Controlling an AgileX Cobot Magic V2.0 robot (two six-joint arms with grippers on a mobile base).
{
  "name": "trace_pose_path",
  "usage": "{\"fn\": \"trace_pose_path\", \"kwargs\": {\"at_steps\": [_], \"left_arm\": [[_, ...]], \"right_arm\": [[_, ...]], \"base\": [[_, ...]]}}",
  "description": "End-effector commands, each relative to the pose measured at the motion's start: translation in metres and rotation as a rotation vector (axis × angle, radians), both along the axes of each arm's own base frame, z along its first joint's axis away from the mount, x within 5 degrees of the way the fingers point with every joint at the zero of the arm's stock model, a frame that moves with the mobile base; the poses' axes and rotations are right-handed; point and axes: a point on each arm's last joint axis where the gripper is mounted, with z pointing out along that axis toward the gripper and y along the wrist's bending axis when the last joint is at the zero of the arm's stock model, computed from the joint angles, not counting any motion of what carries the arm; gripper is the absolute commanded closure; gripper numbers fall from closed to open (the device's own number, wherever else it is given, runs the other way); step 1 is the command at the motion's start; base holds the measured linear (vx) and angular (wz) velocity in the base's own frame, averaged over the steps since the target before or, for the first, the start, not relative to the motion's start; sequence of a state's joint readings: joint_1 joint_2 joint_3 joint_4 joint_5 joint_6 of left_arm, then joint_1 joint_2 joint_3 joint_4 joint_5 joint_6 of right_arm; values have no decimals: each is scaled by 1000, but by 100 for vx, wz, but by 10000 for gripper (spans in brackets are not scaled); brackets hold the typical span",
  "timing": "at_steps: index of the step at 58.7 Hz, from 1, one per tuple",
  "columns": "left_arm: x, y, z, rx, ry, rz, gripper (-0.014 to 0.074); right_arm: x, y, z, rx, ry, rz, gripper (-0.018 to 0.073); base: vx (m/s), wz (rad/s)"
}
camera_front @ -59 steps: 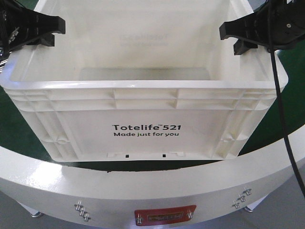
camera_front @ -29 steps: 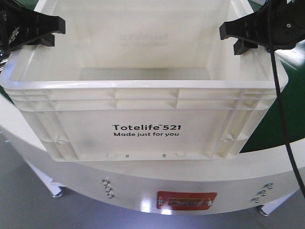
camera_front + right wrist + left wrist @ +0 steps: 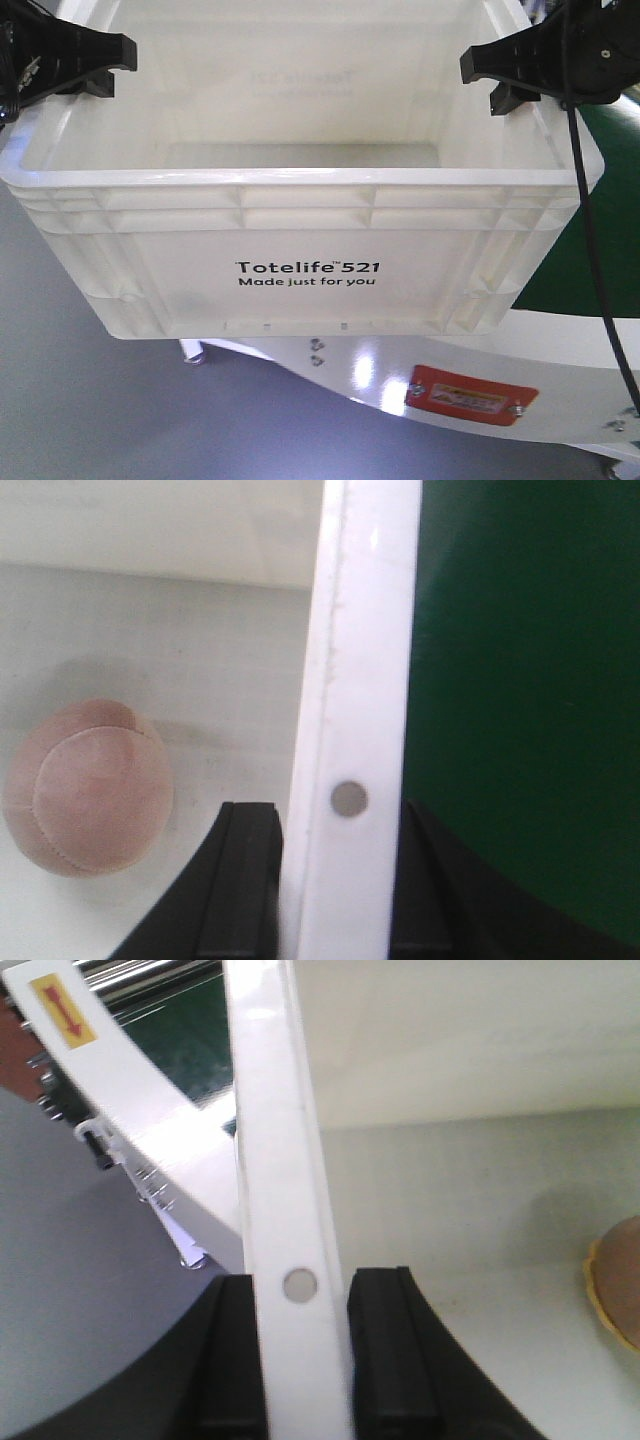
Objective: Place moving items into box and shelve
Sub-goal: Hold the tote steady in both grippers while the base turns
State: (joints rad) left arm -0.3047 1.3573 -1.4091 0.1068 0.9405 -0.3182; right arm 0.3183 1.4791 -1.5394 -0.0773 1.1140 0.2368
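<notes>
While clamped on opposite side rims of the large white rectangular plastic crate (image 3: 300,178), the left end effector (image 3: 112,70) and right end effector (image 3: 485,82) hold it above grey floor (image 3: 90,400). A pinkish-tan stitched ball (image 3: 88,785) lies inside on the crate's bottom, near the right end effector.

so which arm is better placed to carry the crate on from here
Neither alone: they match. The left jaws are shut on the left rim of the crate, the right jaws on its right rim, equally far along. Part of the crate hangs over floor, so both should carry it.
</notes>
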Motion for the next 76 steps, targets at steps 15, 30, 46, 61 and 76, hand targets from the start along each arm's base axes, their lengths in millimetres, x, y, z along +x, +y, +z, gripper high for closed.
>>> {"fn": "trace_pose_path", "kwargs": {"at_steps": [15, 30, 46, 61, 76], "left_arm": [[-7, 6, 33, -8, -198, -2, 596], [-7, 6, 33, -8, -198, -2, 596], [-7, 6, 33, -8, -198, -2, 596], [-7, 6, 33, -8, -198, -2, 596], [-7, 6, 33, -8, -198, -2, 596]], "right_arm": [[-7, -9, 36, 5, -205, 3, 564], [-7, -9, 36, 5, -205, 3, 564], [-7, -9, 36, 5, -205, 3, 564], [-7, -9, 36, 5, -205, 3, 564], [-7, -9, 36, 5, -205, 3, 564]], "base": [[-13, 48], [-14, 53], [-15, 56], [-15, 59], [-15, 64]]}}
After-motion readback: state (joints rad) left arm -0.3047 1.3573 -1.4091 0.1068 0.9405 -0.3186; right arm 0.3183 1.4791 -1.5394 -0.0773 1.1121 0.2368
